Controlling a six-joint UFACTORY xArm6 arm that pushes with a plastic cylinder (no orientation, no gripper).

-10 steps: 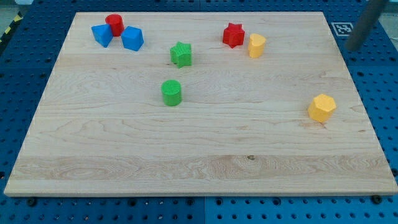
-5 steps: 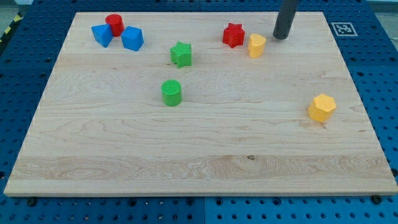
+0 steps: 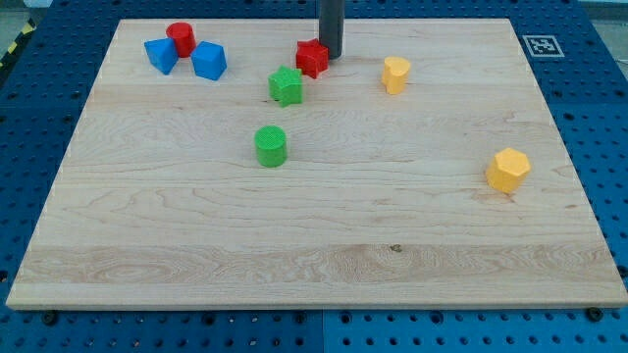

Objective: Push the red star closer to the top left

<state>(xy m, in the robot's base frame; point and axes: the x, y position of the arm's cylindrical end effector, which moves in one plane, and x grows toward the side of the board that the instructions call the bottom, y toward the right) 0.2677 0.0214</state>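
Red plastic meets dark metal near the view's top: the red star sits touching my tip, pressed against its left side. I have no fingers at all, only a straight rod, so nothing opens, closes or holds; the tip simply rests on the wooden counter just right of the star.

Just below and to the left of the tip, almost touching the red star's lower left corner, stands the green star. Farther down from the tip, well apart from it, is the green cylinder.

Toward the view's top left, well away from the tip, three blocks cluster together: a red cylinder at the back, a blue block touching its left front, and a blue cube just beside its right front.

To the right of the tip, near but clearly apart, stands a yellow block whose exact shape I cannot make out. Far to the lower right of the tip, near the counter's right edge, lies a yellow hexagonal block.
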